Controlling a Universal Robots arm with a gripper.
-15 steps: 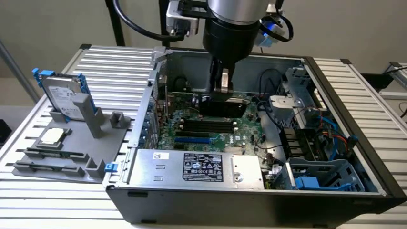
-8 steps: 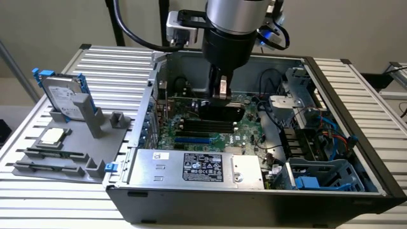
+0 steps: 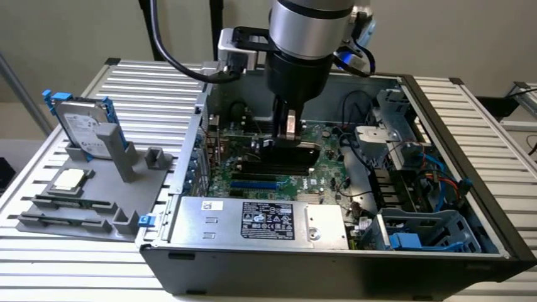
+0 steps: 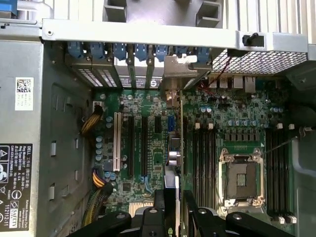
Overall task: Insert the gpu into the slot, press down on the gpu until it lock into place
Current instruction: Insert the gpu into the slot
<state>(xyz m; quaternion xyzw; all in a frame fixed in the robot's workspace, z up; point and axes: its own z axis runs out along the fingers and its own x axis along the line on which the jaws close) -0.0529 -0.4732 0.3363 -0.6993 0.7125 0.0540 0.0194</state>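
My claw (image 3: 290, 142) is clamped on the top edge of the gpu (image 3: 295, 155), which it holds upright inside the open computer case (image 3: 336, 272). In the exterior view the card's lower edge sits above the motherboard (image 4: 148, 106), and the blue slot (image 3: 254, 185) lies uncovered just in front of it. Room is tight. The power supply (image 3: 251, 220) boxes in the near side, the black memory strips (image 4: 202, 163) and the empty processor socket (image 4: 239, 180) run along the far side, and the case's rear wall with its blue clips (image 4: 121, 51) closes off the bracket end. Cables and a blue drive cage (image 3: 419, 234) fill the exterior view's right end of the case. On the slatted worktop (image 3: 151, 82) beside the case, a grey tray (image 3: 100, 211) holds a hard drive (image 3: 84, 129) standing on edge and a processor chip (image 3: 67, 179).
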